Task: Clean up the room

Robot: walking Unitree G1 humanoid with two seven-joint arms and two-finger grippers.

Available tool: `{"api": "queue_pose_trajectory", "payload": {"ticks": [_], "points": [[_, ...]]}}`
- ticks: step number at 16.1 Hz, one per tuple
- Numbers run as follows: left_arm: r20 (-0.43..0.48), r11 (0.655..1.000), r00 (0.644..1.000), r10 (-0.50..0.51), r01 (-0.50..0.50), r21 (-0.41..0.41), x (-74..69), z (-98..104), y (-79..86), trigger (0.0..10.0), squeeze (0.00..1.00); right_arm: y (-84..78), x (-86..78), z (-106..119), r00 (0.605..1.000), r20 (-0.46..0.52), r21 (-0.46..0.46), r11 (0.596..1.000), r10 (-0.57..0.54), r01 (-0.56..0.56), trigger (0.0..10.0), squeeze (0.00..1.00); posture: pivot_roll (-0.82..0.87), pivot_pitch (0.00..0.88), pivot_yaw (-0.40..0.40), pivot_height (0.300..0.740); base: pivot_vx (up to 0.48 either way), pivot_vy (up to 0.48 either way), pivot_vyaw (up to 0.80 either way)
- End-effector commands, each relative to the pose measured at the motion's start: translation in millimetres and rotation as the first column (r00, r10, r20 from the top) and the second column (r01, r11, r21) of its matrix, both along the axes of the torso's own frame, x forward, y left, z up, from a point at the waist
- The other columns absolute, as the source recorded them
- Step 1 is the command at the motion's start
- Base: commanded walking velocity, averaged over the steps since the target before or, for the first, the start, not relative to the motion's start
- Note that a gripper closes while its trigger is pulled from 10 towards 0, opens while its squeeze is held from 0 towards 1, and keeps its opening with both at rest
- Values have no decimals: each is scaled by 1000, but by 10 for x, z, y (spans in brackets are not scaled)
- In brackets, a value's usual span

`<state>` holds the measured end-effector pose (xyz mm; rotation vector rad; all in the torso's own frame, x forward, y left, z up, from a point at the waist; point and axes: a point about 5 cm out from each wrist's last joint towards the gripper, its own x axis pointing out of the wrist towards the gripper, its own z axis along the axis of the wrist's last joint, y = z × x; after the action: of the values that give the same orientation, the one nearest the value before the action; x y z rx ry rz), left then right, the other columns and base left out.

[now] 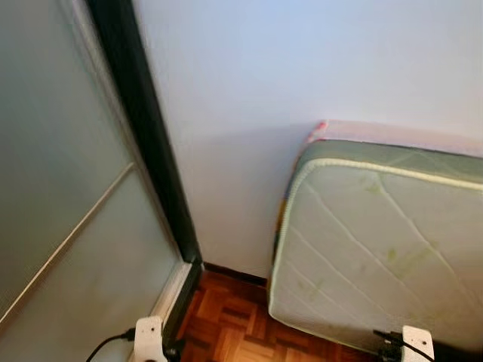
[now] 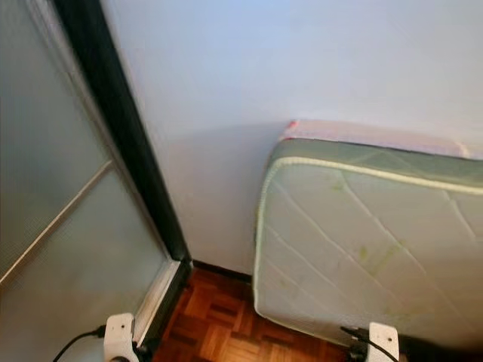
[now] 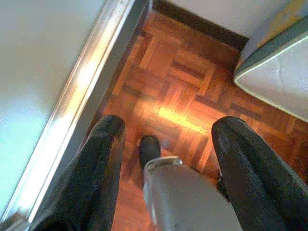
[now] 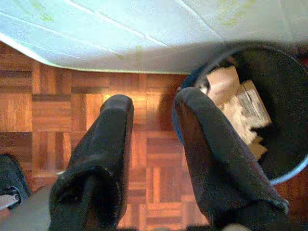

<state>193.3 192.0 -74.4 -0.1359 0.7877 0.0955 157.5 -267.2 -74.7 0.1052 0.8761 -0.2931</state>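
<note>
My right gripper point(image 4: 154, 100) hangs open over the parquet floor point(image 4: 57, 96) with nothing between its fingers. Just beside one finger stands a dark round bin point(image 4: 284, 96) with a blue rim, holding crumpled paper and cardboard scraps point(image 4: 236, 103). The bin sits at the foot of a pale quilted mattress point(image 1: 377, 234) that leans against the wall. My left gripper point(image 3: 171, 126) is open too, empty, low above the floor near the sliding door's metal track point(image 3: 82, 91). Between its fingers I see my own grey leg point(image 3: 183, 197).
A frosted glass sliding door point(image 1: 68, 188) with a black frame point(image 1: 143, 121) fills the left. A white wall point(image 1: 302, 68) stands straight ahead with a dark skirting board point(image 1: 234, 273). A strip of parquet point(image 1: 234, 324) lies between door and mattress.
</note>
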Motion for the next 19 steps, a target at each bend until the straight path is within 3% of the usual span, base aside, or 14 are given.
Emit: {"api": "queue_pose_trajectory", "payload": {"ticks": [1, 6, 19], "points": [[-159, 1000, 987, -2, 2, 0, -482, -208, 104, 10000, 0, 710, 381, 7, 988, 94, 261, 955, 121, -142, 10000, 0, 179, 78, -107, 740, 0, 0, -744], [-146, 994, 985, -90, 98, 43, -412, -185, 60, 10000, 0, 713, 375, 1, 988, 84, 260, 954, 133, -151, 10000, 0, 179, 89, -112, 740, 0, -169, -744], [-127, 993, 986, -107, 111, 31, -378, -163, 83, 10000, 0, 754, 319, -40, 991, 52, 256, 958, 124, -133, 10000, 0, 163, 30, -81, 740, 0, -20, -741]]}}
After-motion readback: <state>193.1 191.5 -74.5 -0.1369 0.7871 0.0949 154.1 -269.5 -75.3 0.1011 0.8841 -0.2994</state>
